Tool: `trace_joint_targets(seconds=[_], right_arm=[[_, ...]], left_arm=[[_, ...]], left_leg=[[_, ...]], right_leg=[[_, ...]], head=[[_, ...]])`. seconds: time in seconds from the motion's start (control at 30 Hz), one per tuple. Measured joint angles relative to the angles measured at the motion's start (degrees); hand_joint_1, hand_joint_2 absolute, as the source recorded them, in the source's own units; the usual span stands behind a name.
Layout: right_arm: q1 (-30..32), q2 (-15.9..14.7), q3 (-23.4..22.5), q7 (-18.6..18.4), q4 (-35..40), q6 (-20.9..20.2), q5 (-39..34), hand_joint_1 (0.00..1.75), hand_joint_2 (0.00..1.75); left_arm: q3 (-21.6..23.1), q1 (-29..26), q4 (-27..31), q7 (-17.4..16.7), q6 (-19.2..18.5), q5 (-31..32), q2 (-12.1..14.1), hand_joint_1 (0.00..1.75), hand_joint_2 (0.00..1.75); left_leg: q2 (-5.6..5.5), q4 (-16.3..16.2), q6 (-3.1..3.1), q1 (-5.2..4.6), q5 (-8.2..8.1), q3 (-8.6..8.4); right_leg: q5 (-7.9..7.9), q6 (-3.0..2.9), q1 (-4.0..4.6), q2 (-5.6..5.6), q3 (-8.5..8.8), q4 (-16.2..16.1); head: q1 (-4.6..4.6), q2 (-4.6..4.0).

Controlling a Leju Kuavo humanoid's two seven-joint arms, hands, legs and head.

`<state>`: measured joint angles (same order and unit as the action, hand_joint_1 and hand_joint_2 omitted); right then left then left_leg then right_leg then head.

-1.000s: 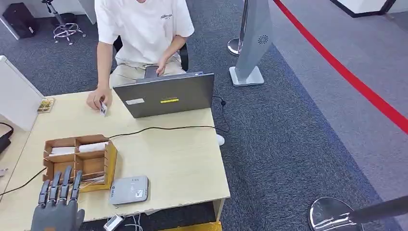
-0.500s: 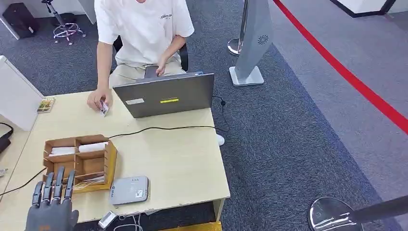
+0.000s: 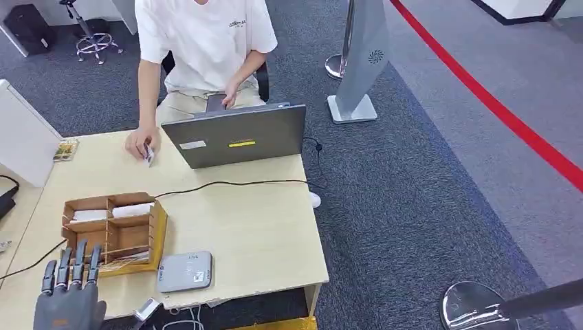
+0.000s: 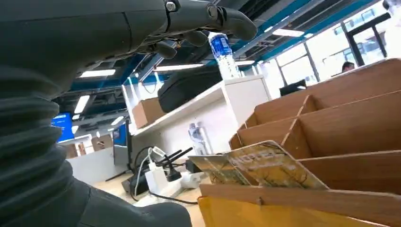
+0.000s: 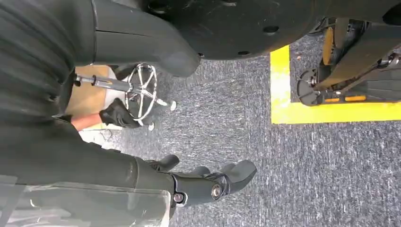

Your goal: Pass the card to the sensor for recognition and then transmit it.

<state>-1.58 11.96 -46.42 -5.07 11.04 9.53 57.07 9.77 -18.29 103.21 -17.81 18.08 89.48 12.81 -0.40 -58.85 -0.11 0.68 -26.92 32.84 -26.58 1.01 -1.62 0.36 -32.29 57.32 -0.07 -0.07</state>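
Your left hand hovers empty, fingers spread, just short of the card propped in the wooden organizer. Your right hand hangs over carpet, fingers loosely extended, holding nothing. Sensor lies beside the organizer.

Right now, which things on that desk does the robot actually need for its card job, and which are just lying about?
Part of the job:
- cards in the wooden card box
- grey sensor pad
- left hand, holding nothing
- the person seated opposite, probably the one who receives the card

Just lying about:
- laptop
- black cable
- small tray at the desk corner
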Motion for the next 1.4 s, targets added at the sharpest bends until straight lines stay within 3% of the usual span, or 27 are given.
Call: trace_joint_targets(seconds=[0.7,0.87,1.4], right_arm=[[-0.1,0.0,0.2,-0.5,0.0,-0.2,1.9,0.00,1.75],[-0.2,0.0,0.4,-0.5,0.0,-0.2,2.3,0.00,1.75],[-0.3,0.0,1.0,-0.8,0.0,-0.1,2.9,0.00,1.75]], left_arm=[[-1.0,8.0,-13.9,-0.9,6.8,0.0,-0.9,0.00,1.75],[0.5,9.5,-16.1,-1.0,8.3,0.0,-1.1,0.00,1.75],[6.4,12.3,-19.8,-2.1,8.3,0.0,-1.5,0.00,1.75]], left_leg=[[-0.01,0.0,-0.01,0.00,0.01,-0.01],[-0.01,0.0,-0.01,-0.01,0.01,-0.01],[0.00,0.0,-0.01,-0.01,0.01,-0.01]], right_leg=[[0.01,-0.01,0.00,0.00,0.00,0.0],[0.01,-0.01,-0.01,0.00,-0.01,0.0],[0.03,-0.02,0.00,0.01,-0.01,0.0]], head=[[0.00,0.00],[0.00,0.00],[-0.02,0.00]])
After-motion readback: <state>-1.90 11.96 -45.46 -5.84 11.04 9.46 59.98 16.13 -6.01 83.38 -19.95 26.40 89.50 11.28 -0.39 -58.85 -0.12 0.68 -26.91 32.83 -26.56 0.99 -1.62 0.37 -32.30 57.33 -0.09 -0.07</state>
